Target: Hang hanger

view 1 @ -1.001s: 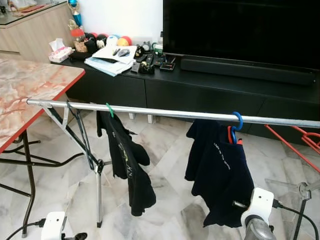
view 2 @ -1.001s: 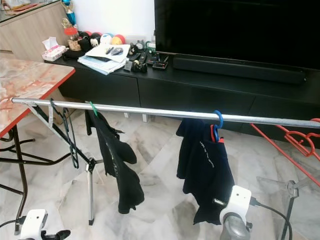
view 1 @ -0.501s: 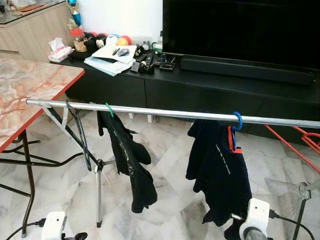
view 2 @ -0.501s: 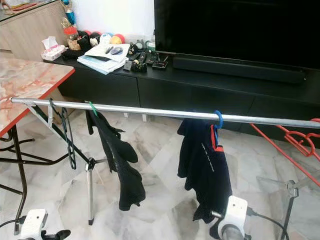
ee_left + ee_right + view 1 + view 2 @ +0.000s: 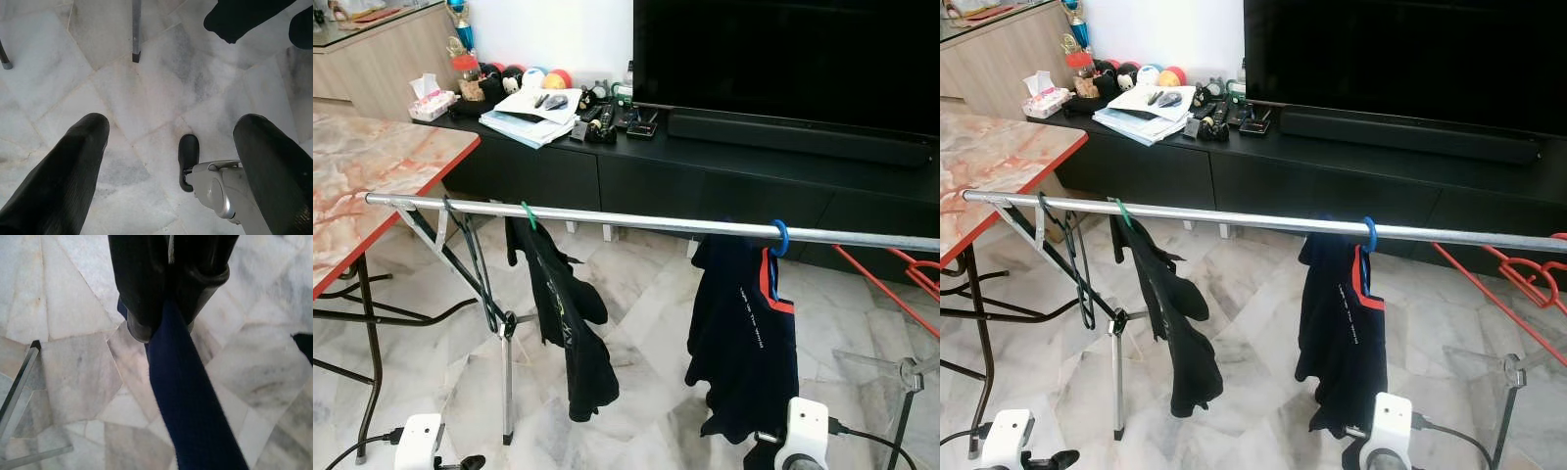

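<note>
Marble floor tiles point(image 5: 646, 294) in pale grey run under one long silver rail point(image 5: 636, 222) that crosses the room, with a black TV cabinet point(image 5: 705, 166) and a large dark screen point(image 5: 783, 59) behind it. Two garments hang from the rail. One black garment point(image 5: 563, 313) hangs crumpled from a green hanger hook point(image 5: 527, 214) towards the robot's left. One dark navy shirt point(image 5: 749, 333) with an orange-red neck trim hangs from the blue hanger point(image 5: 779, 237), whose round hook is looped over the rail towards the robot's right. That shirt hangs nearly flat, with a line of small white print running down it. One empty black hanger point(image 5: 470, 259) dangles near the rail's left end, beside the rail's slanted stand. One marble-topped table with a red edge point(image 5: 382, 166) stands at the left. Papers, remotes and several coloured balls lie on the cabinet top.

Low at the right, the right gripper point(image 5: 168, 308) has its two black fingers pressed together on a fold of the navy shirt's hem, seen as a blue strip in the right wrist view. The left gripper point(image 5: 171, 161) hangs over bare floor with its fingers point(image 5: 73, 156) spread wide apart, holding nothing.
</note>
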Robot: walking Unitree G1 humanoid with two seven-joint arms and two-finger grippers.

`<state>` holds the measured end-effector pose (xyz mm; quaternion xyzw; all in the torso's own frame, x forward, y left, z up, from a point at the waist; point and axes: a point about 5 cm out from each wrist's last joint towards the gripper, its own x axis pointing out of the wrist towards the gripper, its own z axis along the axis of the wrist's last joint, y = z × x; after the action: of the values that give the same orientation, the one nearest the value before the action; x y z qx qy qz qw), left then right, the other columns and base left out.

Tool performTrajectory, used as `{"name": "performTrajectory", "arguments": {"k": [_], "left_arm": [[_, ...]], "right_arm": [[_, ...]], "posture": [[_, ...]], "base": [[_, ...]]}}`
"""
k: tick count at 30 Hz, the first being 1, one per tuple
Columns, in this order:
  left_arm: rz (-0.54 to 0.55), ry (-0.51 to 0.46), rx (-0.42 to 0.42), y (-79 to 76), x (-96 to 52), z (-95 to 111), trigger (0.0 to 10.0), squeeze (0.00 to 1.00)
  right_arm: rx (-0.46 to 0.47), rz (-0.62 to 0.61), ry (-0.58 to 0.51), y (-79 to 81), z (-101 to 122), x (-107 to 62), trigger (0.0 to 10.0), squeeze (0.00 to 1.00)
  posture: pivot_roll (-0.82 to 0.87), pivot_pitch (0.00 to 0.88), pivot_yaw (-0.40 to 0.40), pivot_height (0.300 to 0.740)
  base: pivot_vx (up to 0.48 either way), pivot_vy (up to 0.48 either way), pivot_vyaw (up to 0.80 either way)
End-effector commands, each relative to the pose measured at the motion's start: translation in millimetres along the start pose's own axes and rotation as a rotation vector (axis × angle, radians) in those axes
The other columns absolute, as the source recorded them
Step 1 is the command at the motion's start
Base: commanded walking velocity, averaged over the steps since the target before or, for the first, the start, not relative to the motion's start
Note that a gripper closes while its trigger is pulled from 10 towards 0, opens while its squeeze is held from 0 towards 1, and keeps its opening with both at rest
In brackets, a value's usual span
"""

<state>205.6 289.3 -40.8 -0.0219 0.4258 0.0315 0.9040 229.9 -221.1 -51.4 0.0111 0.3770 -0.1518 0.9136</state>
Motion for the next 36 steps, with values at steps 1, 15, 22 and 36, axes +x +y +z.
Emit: {"name": "performTrajectory", "arguments": {"k": [1,15,22,36], "left_arm": [[0.013,0.021,0.005,5.7,-2.4,-4.1,10.0,0.00],[0.012,0.019,0.002,4.8,-2.1,-3.7,10.0,0.00],[0.011,0.020,0.005,4.6,-1.9,-3.5,10.0,0.00],[0.012,0.021,0.005,5.0,-2.0,-3.2,10.0,0.00]], "right_arm": [[-0.024,0.008,0.080,0.8,-19.9,-3.6,0.0,0.00],[-0.049,0.021,0.123,3.9,-28.4,-5.6,0.0,0.00],[-0.074,0.034,0.142,6.4,-31.8,-6.4,0.0,0.00],[-0.029,0.050,0.118,9.6,-27.7,-5.8,10.0,1.00]], "posture": [[0.11,0.083,0.064,0.740],[0.11,0.082,0.061,0.740],[0.11,0.081,0.060,0.740],[0.10,0.079,0.062,0.740]], "base": [[0.000,0.000,0.00],[0.000,0.000,0.00],[0.000,0.000,0.00],[0.000,0.000,0.00]]}}
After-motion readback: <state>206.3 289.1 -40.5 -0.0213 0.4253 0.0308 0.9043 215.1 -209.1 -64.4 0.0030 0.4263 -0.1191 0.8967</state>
